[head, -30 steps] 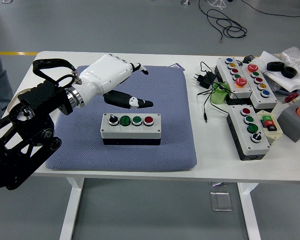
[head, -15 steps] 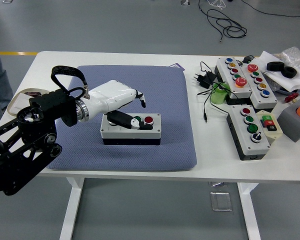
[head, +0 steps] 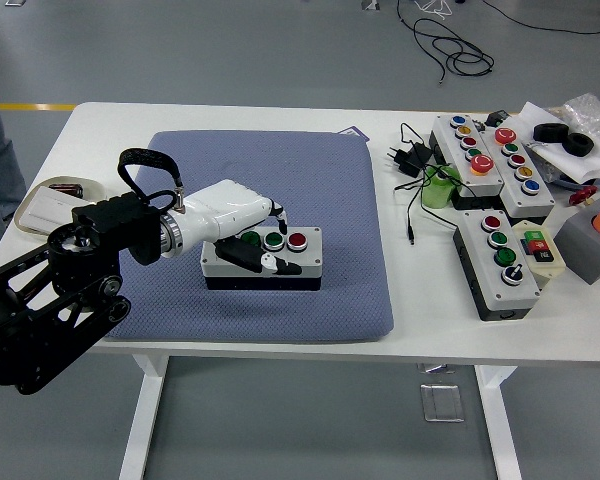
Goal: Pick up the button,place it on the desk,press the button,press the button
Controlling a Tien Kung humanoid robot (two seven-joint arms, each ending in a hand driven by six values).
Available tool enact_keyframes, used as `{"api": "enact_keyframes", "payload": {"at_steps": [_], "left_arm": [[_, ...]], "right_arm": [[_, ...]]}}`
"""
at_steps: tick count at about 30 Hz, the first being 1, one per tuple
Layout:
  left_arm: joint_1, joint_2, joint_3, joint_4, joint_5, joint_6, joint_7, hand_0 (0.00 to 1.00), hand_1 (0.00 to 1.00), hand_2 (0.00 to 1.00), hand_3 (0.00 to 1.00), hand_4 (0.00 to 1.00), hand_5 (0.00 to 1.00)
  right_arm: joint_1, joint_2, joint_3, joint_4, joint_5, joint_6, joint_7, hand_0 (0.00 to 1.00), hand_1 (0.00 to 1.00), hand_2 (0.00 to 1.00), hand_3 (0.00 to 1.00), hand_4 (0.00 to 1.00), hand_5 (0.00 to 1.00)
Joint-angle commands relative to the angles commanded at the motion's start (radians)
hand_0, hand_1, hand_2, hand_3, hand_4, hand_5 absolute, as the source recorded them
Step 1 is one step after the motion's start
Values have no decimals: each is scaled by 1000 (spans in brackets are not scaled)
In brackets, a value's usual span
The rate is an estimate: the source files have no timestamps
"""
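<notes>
White plastic tray (head: 42, 205) way off at the left edge of the table (head: 230, 115), rounded corners, something flat inside, hard to tell what. Then the black skeletal left arm (head: 50, 300), all open brackets and joints, with a looped cable over the wrist. Glossy white shell on the left hand (head: 242, 228), dropped lower and pulled nearer than a second ago, when hovering up over the pad's back half; now sitting right on the left end of the button box (head: 262, 257). Fingers loosely curled over the box top, not wrapped around it, black thumb with a white tip (head: 268, 263) laid along the front edge, one fingertip down by the green buttons. Can't tell for sure whether anything's actually pushed in.

Box itself: grey rectangular lid, black base, same spot in the middle of the blue-grey pad (head: 180, 290) as before. Selector knob now hidden under the hand, two green buttons partly showing, red button (head: 297, 240) clear at the right end. Pad looks soft, knitted or mesh texture, rounded corners.

Further right, black power adapter (head: 405, 157) with a thin cord trailing off, green cylinder thing (head: 438, 190) just beside it, long grey panel (head: 475, 152) with red mushroom buttons, another four-button box (head: 500, 262) nearer the front. Grey block (head: 588, 245) and something orange at the far right edge.
</notes>
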Motion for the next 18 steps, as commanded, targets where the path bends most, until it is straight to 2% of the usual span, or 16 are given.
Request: {"api": "enact_keyframes", "payload": {"at_steps": [8,18], "left_arm": [[-1,0,0,25,14,-4,-1,23,2,2,697,961,998],[-2,5,6,27,16,-20,-1,22,2,2,696,960,998]], "right_arm": [[1,1,1,0,-1,0,0,653,468,617,563,304,224],[1,0,0,0,-1,1,-1,652,468,617,563,304,224]]}}
